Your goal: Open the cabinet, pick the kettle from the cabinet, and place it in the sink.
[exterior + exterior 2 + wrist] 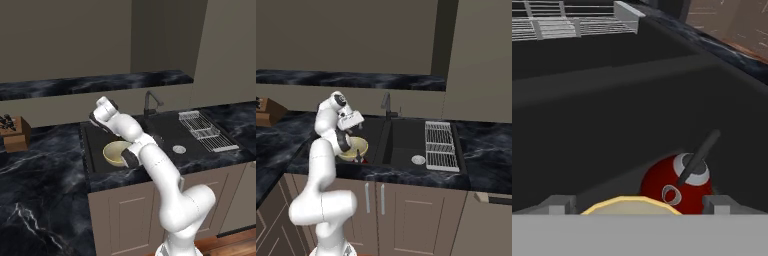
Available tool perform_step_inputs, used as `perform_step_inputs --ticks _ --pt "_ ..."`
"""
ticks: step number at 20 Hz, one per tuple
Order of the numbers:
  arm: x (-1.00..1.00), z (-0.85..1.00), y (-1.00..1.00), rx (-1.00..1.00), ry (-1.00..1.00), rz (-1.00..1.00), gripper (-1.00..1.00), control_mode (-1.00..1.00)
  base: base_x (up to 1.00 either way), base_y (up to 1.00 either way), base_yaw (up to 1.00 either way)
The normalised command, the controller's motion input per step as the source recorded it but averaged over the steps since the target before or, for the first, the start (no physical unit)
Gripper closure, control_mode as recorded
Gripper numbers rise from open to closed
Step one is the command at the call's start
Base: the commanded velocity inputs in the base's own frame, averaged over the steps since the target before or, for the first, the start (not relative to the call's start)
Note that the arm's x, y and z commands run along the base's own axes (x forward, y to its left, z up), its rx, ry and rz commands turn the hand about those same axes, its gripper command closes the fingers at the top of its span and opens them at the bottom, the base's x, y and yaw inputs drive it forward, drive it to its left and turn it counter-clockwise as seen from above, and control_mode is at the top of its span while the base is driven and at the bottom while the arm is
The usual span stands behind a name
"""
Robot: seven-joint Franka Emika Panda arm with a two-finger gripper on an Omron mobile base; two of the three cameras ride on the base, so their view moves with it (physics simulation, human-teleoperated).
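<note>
The kettle [677, 187] lay inside the sink [167, 131], on the dark floor of the basin, just beside the cream-yellow bowl [116, 152]. In the hand view its red body showed with the black loop handle leaning up and to the right, and the yellow rim of the bowl curved in front of it at the bottom of the picture. In the right base view only a small red spot [363, 160] was visible at the near edge of the bowl, mostly hidden behind the sink's near rim. The gripper [639, 204] was released: its 2 finger tips stood wide apart at the bottom of the hand view, one on each side, and they held nothing. It hung above the left part of the sink, over the bowl and the kettle, without touching them. The faucet [150, 102] stood at the back edge of the basin, the round drain [179, 149] was in the right part, and the wire rack [206, 131] rested over the right end. A wooden knife block [15, 132] stood on the dark marble counter [40, 170] well to the left.
</note>
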Motion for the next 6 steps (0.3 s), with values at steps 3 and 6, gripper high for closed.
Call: perform_step_inputs --ticks 3,6 --pt "-0.28 0.05 0.16 0.00 -0.22 0.00 -1.00 -1.00 0.00 0.00 0.00" --pt "-0.27 0.15 0.11 0.01 -0.15 0.00 -1.00 -1.00 0.00 0.00 0.00"
